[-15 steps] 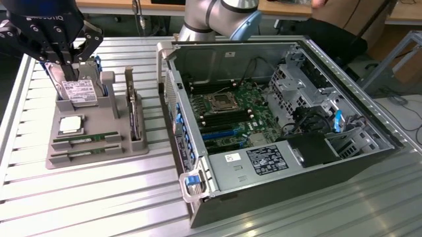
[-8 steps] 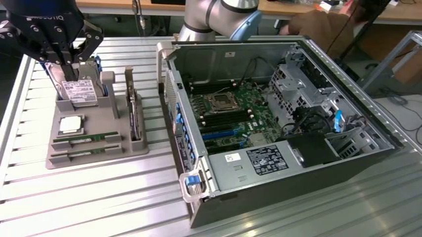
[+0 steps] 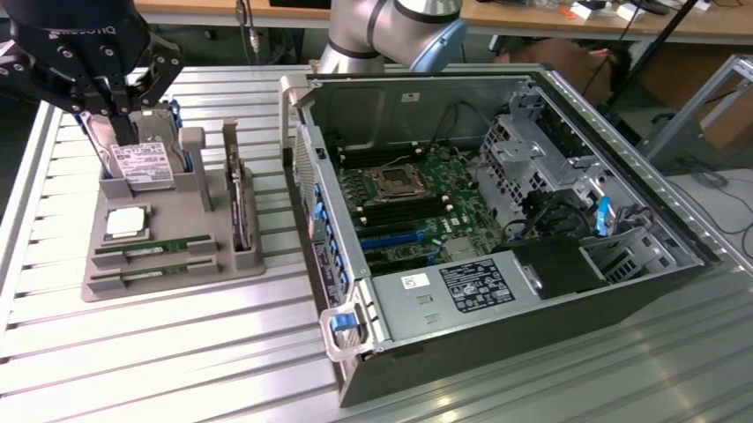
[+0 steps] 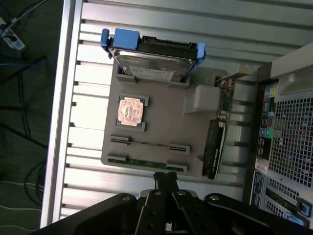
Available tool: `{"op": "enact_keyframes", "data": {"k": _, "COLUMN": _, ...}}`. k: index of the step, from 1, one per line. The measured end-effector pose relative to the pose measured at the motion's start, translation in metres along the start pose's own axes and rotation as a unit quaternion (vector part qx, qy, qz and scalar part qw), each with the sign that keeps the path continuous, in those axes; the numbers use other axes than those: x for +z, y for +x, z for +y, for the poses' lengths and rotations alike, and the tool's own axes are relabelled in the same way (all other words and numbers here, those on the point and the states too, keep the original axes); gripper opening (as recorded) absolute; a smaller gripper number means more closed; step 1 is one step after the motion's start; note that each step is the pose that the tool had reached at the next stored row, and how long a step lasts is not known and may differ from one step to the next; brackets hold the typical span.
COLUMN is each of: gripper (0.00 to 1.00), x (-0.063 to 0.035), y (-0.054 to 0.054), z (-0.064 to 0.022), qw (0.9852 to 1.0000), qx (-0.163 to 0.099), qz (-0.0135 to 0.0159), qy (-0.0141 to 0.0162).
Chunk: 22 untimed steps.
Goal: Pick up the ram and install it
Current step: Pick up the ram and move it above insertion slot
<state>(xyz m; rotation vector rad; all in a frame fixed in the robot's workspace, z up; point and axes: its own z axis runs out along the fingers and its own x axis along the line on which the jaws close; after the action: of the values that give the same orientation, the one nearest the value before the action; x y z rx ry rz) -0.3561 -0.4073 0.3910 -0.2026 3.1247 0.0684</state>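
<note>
The black two-fingered gripper [image 4: 166, 177] is seen with its jaws pressed fully together and nothing held between them. It is hung above the flat grey plastic holder tray [image 4: 161, 117] without touching it.

Nearest to it, two long, thin green circuit-board ram sticks are stood on edge in parallel slots of the tray: the nearer ram stick [image 4: 146, 162] and, just beside it, the second ram stick [image 4: 149, 143]. Beyond these a square silver processor chip [image 4: 131, 110] is laid flat. Farther still, a boxy silver hard drive with blue rails [image 4: 151, 63] is stood upright.

The step in hand is judged to be the approach; no pick is yet made. A grasp would call for the jaws to be parted and lined up across a stick's thin upper edge.

The open interior of the black and silver computer case [image 3: 400, 106] and its green motherboard [image 3: 424, 203] are given by the exterior view. The case's perforated end panel and the closed fingertips are given by the wrist view.
</note>
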Motion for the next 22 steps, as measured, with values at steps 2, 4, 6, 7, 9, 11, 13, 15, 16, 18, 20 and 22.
{"op": "enact_keyframes", "data": {"k": 2, "gripper": 0.1, "x": 0.0, "y": 0.0, "z": 0.0, "qw": 0.9999, "qx": -0.01, "qz": 0.0004, "qy": -0.0002}}
{"op": "enact_keyframes", "data": {"k": 4, "gripper": 0.1, "x": 0.0, "y": 0.0, "z": 0.0, "qw": 0.9997, "qx": -0.025, "qz": 0.0011, "qy": -0.0003}}
{"op": "enact_keyframes", "data": {"k": 6, "gripper": 0.1, "x": 0.0, "y": -0.0001, "z": 0.0, "qw": 0.9993, "qx": -0.036, "qz": 0.0016, "qy": -0.0001}}
{"op": "enact_keyframes", "data": {"k": 7, "gripper": 0.1, "x": 0.0, "y": -0.0001, "z": 0.0, "qw": 0.9992, "qx": -0.041, "qz": 0.0018, "qy": 0.0001}}
{"op": "enact_keyframes", "data": {"k": 9, "gripper": 0.1, "x": 0.0, "y": 0.0, "z": 0.0, "qw": 0.9986, "qx": -0.054, "qz": 0.0025, "qy": 0.0004}}
{"op": "enact_keyframes", "data": {"k": 11, "gripper": 0.1, "x": 0.0, "y": 0.0, "z": 0.0, "qw": 0.9971, "qx": -0.075, "qz": 0.0034, "qy": 0.0004}}
{"op": "enact_keyframes", "data": {"k": 13, "gripper": 0.1, "x": 0.0, "y": 0.0, "z": 0.0, "qw": 0.9961, "qx": -0.088, "qz": 0.004, "qy": 0.0006}}
{"op": "enact_keyframes", "data": {"k": 15, "gripper": 0.1, "x": 0.0, "y": 0.0, "z": 0.0, "qw": 0.9949, "qx": -0.101, "qz": 0.0046, "qy": 0.0008}}
{"op": "enact_keyframes", "data": {"k": 16, "gripper": 0.1, "x": 0.0, "y": 0.0, "z": -0.0001, "qw": 0.9941, "qx": -0.108, "qz": 0.005, "qy": 0.0011}}
{"op": "enact_keyframes", "data": {"k": 18, "gripper": 0.1, "x": 0.0, "y": 0.0, "z": 0.0, "qw": 0.993, "qx": -0.118, "qz": 0.0056, "qy": 0.0017}}
{"op": "enact_keyframes", "data": {"k": 20, "gripper": 0.1, "x": 0.0, "y": 0.0, "z": 0.0, "qw": 0.9922, "qx": -0.125, "qz": 0.006, "qy": 0.0022}}
{"op": "enact_keyframes", "data": {"k": 22, "gripper": 0.1, "x": 0.0, "y": 0.0, "z": 0.0, "qw": 0.991, "qx": -0.133, "qz": 0.0065, "qy": 0.0025}}
